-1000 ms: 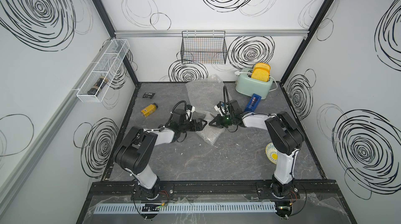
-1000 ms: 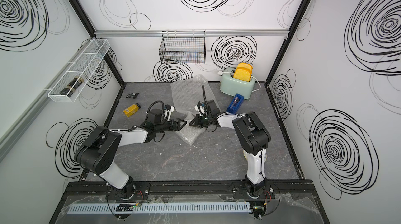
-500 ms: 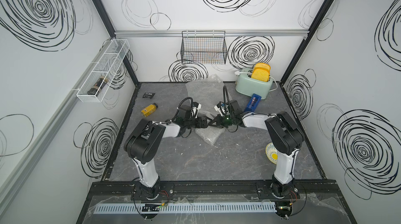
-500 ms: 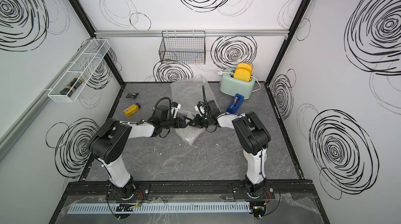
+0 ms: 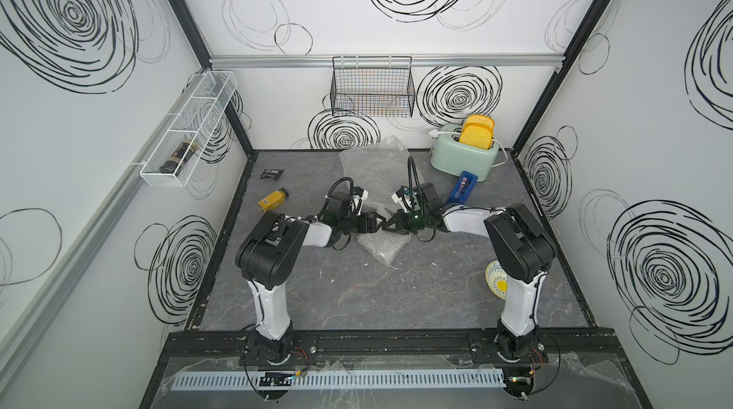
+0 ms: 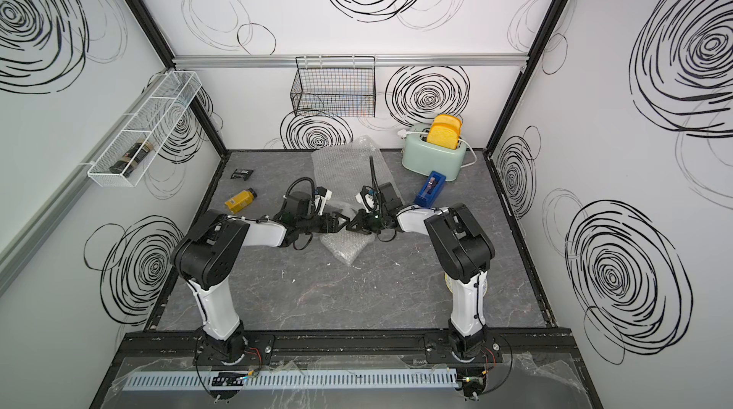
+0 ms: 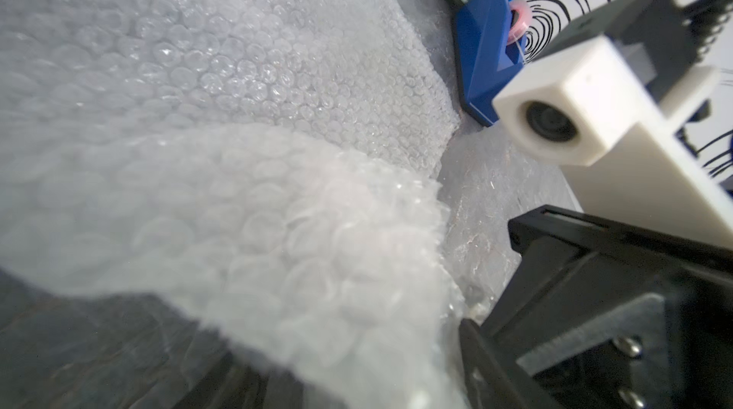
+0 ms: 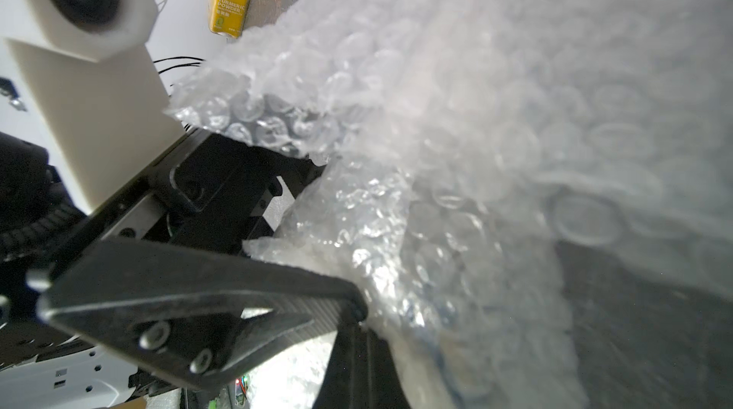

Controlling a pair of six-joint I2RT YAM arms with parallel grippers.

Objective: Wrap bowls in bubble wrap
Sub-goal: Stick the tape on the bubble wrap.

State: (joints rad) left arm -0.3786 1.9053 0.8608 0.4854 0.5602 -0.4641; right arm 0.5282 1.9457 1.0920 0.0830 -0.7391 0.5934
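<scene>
Left arm (image 5: 273, 252) and right arm (image 5: 515, 244) both reach inward, elbows raised, forearms near level and low over the worktop (image 5: 357, 288). Left pincer (image 5: 377, 224) and right pincer (image 5: 388, 226) sit almost tip to tip mid-worktop. Right pincer: jaws closed, pinching the bubble wrap (image 8: 436, 228). Left pincer: jaws apart, wrap fold between them, contact unclear.

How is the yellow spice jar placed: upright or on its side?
On its side. In both top views the yellow jar lies flat on the table, its cap pointing sideways, not up.
</scene>
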